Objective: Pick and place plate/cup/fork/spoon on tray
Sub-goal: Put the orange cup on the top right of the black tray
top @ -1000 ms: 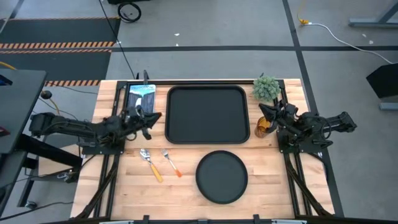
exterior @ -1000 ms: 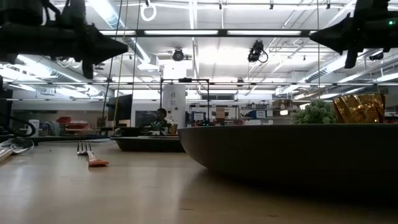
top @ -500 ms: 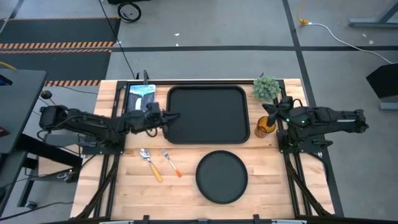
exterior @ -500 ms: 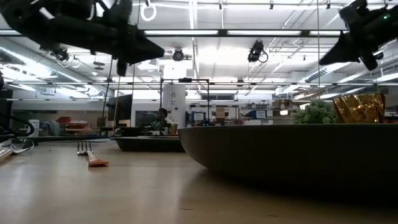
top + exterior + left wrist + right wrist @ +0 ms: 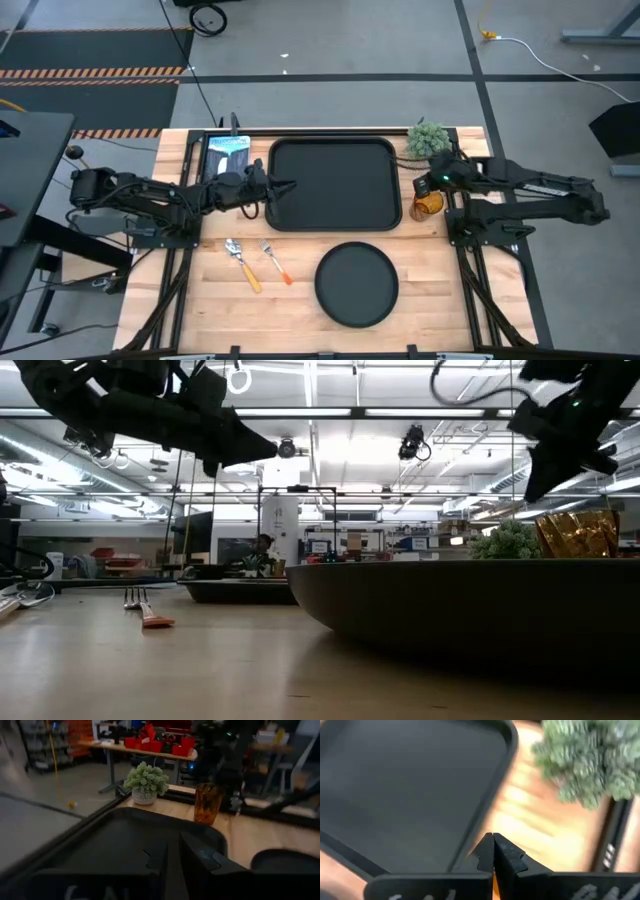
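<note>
The black tray (image 5: 335, 185) lies at the table's middle far side. The round black plate (image 5: 357, 285) rests flat on the table near the front edge. The amber cup (image 5: 427, 204) stands upright right of the tray, also in the left wrist view (image 5: 207, 802). The spoon (image 5: 243, 266) and the fork (image 5: 276, 262) lie on the table left of the plate. My left gripper (image 5: 285, 186) hovers over the tray's left rim, fingers close together and empty. My right gripper (image 5: 424, 184) is shut and empty, tipped down just above the cup.
A small green plant (image 5: 428, 140) stands at the tray's far right corner, close behind the cup. A blue-and-white card (image 5: 227, 155) lies left of the tray. Bare wood shows between the tray and the plate.
My left gripper has gone toward the table's right edge, from beside the card to over the tray's left rim. My right arm has stretched out; its gripper has tipped from level to pointing down over the cup. No thing has moved.
</note>
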